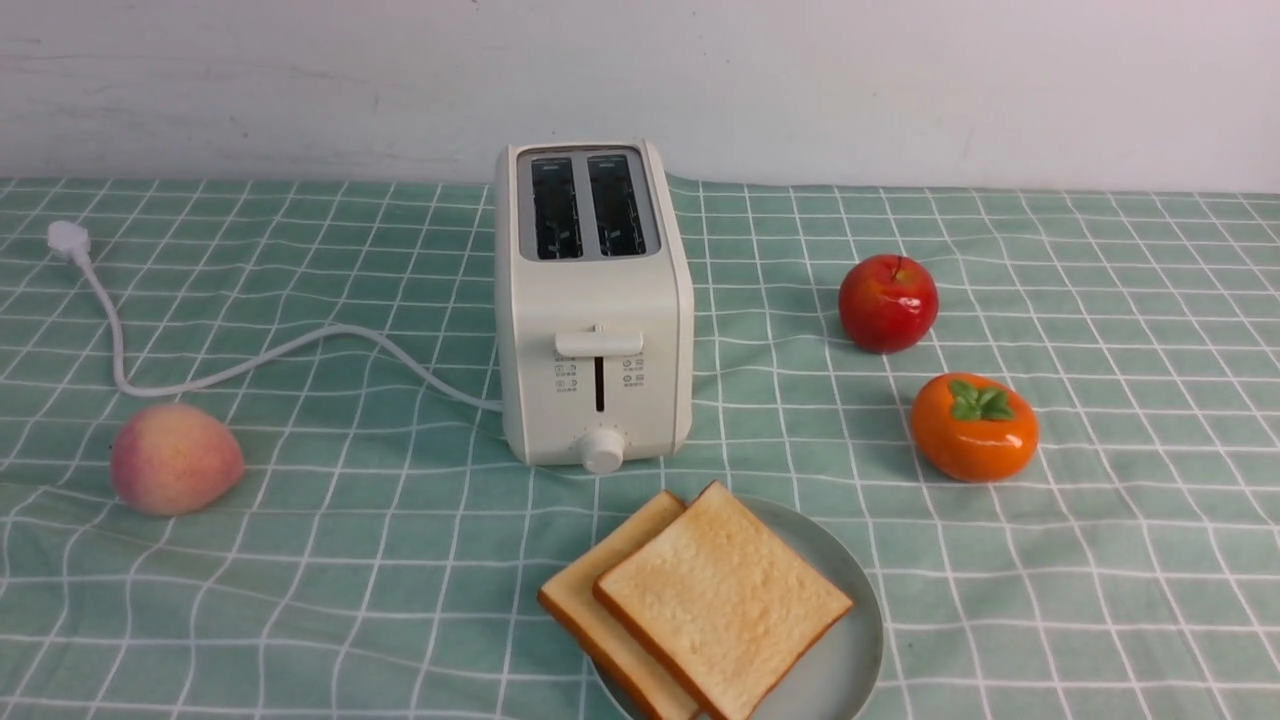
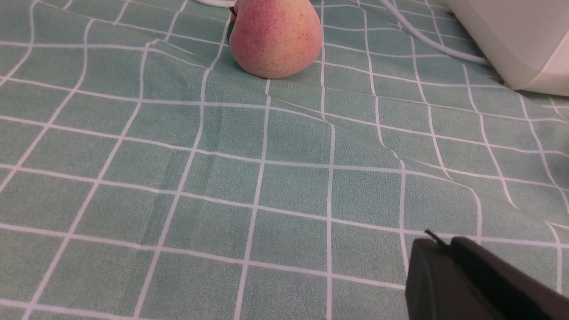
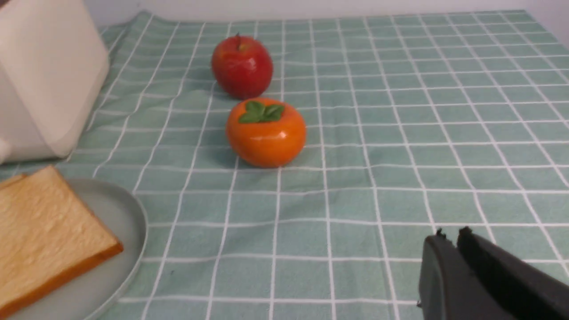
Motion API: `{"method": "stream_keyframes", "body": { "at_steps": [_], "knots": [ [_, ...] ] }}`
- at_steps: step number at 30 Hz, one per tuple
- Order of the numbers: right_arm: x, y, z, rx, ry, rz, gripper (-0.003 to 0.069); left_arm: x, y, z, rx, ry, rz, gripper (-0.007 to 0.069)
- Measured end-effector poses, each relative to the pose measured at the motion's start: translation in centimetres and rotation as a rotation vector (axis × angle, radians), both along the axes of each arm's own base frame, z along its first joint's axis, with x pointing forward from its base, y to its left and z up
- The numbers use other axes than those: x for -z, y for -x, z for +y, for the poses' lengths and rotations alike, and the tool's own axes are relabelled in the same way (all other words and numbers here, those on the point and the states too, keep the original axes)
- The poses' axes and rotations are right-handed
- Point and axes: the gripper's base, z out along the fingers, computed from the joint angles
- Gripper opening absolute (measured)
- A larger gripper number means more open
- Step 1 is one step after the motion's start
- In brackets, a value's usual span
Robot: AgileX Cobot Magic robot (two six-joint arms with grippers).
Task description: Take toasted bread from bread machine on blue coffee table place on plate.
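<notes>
Two slices of toasted bread lie overlapped on the pale blue-green plate at the front of the blue coffee table. The cream-white bread machine stands behind the plate, both slots empty. The top slice and plate rim also show in the right wrist view. My left gripper is shut and empty above bare cloth, short of the peach. My right gripper is shut and empty above bare cloth, to the right of the plate. Neither gripper shows in the front view.
A peach lies at the left, with the toaster's white cord behind it. A red apple and an orange persimmon sit to the right of the toaster. A white wall closes the back.
</notes>
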Motion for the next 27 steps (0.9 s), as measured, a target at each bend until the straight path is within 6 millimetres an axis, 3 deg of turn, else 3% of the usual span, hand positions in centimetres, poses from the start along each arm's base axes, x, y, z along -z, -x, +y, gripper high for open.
{"method": "stream_keyframes", "body": {
  "at_steps": [9,18,22,27],
  "knots": [
    [2.4,-0.5,0.7,0.002,-0.081,-0.027,0.0065,0.0,0.0,0.0,0.000,0.000,0.000,0.0038],
    [8.2,0.5,0.4,0.007,0.020,0.090,0.0092,0.0,0.0,0.0,0.000,0.000,0.000,0.0038],
    [7.7,1.1,0.3,0.014,0.002,-0.013,0.0101,0.0,0.0,0.0,-0.001,0.000,-0.003,0.0038],
    [7.7,1.1,0.3,0.011,0.008,-0.014,0.0107,0.0,0.0,0.0,-0.004,-0.002,-0.001,0.0038]
  ]
}}
